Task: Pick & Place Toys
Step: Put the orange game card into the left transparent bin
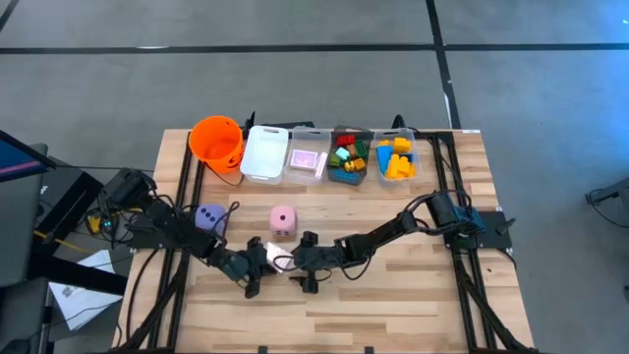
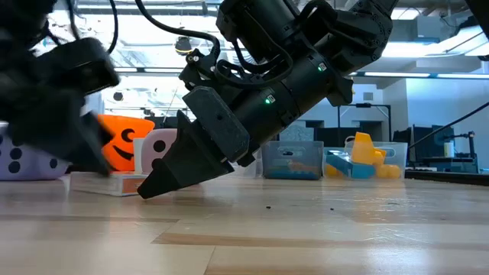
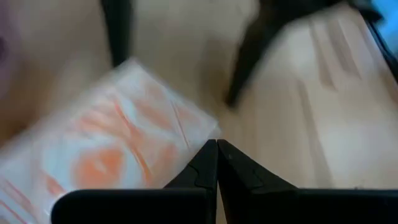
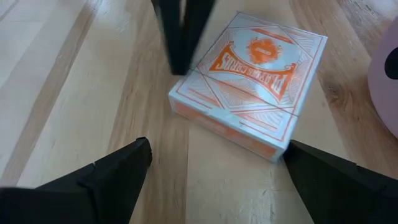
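- Front of table (image 1: 393,305): bare wood planks, both arms reaching in toward the middle.
- Right gripper (image 1: 308,264), in from the right side, low over the wood; its fingers (image 4: 118,171) spread wide, nothing between them.
- Card pack (image 4: 252,84), white with orange print, lies flat on the wood just ahead of the right gripper's spread fingers. In the right wrist view one finger tip is near the pack's closest corner; contact cannot be told. The pack is not enclosed by the fingers.
- Left gripper (image 1: 252,278), in from the left side, clenched: the two fingers (image 3: 202,168) pressed tip to tip, gripping nothing. The tips sit right at an edge of the same card pack (image 3: 106,149), on the side opposite the right gripper.
- The pack (image 1: 270,258) thus lies between the two grippers, on the table, free of both.
- Low view: right gripper (image 2: 164,179) angled steeply down, tip close to the wood, the pack (image 2: 107,183) just beside it.
- Behind the grippers: pink die (image 1: 282,220) standing on the wood, just beyond the pack; purple die (image 1: 208,217) farther left, beside the left arm.
- Far edge, left to right: orange bucket (image 1: 217,141); white bin (image 1: 264,152); clear bin with a pink card (image 1: 307,160) inside; bin with mixed bricks (image 1: 348,155) in red, green, blue; bin with yellow and blue bricks (image 1: 395,159).
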Controlling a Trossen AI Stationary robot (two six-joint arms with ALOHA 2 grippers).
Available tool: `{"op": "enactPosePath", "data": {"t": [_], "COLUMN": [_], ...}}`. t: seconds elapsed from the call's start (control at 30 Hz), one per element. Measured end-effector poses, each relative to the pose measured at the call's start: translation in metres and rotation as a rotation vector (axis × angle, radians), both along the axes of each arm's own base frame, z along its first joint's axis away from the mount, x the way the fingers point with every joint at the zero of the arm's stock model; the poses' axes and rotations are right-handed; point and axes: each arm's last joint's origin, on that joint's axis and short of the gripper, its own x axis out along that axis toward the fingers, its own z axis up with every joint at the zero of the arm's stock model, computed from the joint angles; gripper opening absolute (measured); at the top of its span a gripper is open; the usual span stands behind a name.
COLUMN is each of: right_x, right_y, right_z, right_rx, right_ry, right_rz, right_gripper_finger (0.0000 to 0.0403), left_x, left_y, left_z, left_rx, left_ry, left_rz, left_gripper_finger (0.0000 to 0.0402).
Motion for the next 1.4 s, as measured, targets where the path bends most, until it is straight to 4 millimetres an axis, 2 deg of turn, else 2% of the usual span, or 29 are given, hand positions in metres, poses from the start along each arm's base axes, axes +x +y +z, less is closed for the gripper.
{"op": "enactPosePath", "data": {"t": [0.2,0.4,0.57,0.73,0.87,1.4], "right_x": [0.000,0.001,0.001,0.001,0.002,0.002], "right_y": [0.000,0.000,0.001,0.001,0.001,0.001], "right_z": [0.000,0.001,0.002,0.002,0.002,0.002], "right_rx": [0.055,0.093,0.108,0.110,0.111,0.111], "right_ry": [-0.001,-0.007,-0.025,-0.028,-0.031,-0.035], "right_rz": [-0.041,-0.067,-0.073,-0.074,-0.073,-0.072], "right_gripper_finger": [0.0366,0.0366,0.0366,0.0366,0.0366,0.0366], "left_x": [0.017,0.020,0.010,-0.016,-0.028,-0.023], "left_y": [0.006,0.006,0.012,0.028,0.034,0.031], "left_z": [0.011,0.016,0.022,0.023,0.023,0.026], "left_rx": [0.054,0.133,0.244,0.287,0.274,0.215], "left_ry": [-0.059,-0.079,-0.004,0.217,0.302,0.236], "left_rz": [0.047,-0.013,-0.034,0.087,0.173,0.181], "left_gripper_finger": [0.0000,0.0000,0.0000,0.0000,0.0000,0.0000]}}
